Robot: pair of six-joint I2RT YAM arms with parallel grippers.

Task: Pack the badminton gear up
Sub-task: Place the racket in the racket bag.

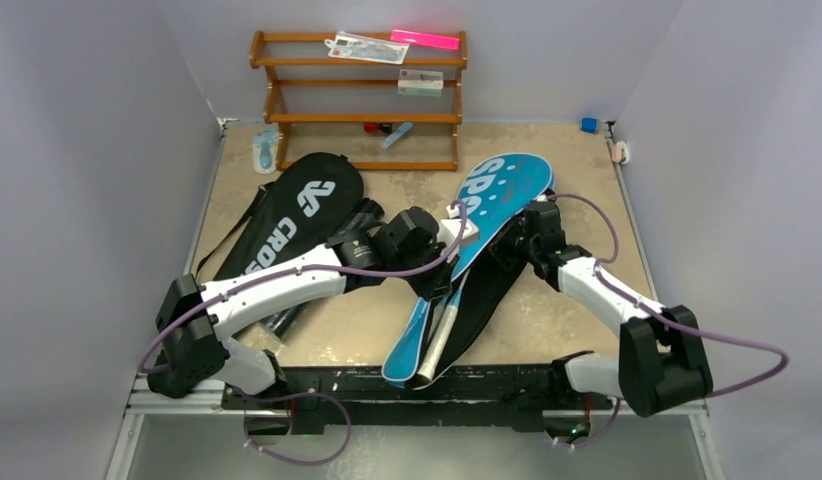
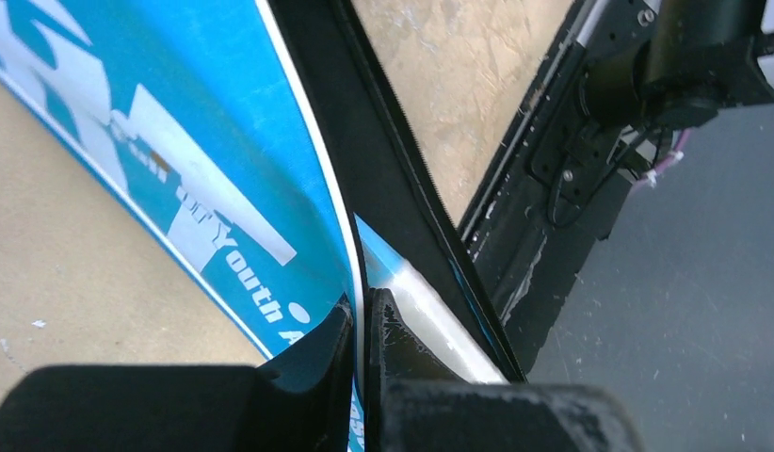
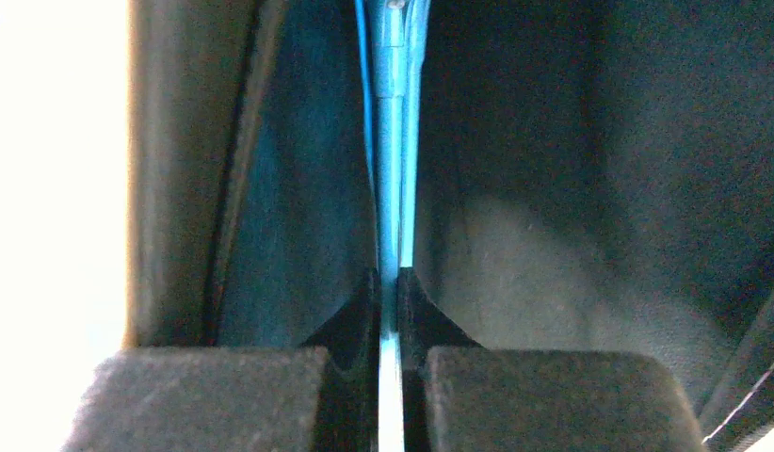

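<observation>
Top external view: the blue "SPORT" racket cover lies slantwise on the bench. Its wide head is far and right of the middle, and its narrow end is at the near edge. A white racket handle lies inside that narrow end, and black lining shows along the cover's right side. Both arms reach in over it, the left from the left side and the right from the right.

In the left wrist view, the left gripper is pinched tight on the cover's white-piped edge, holding that edge up off the bench.

In the right wrist view, the right gripper is clamped on a thin light-blue piece inside the dark lining. I cannot tell whether this is racket frame or cover edge.

The black "CROSSWAY" racket cover lies flat on the left of the bench, partly under the left arm and apart from the blue one. A brown wooden rack stands at the far edge, with a pink bar on its top shelf.
</observation>
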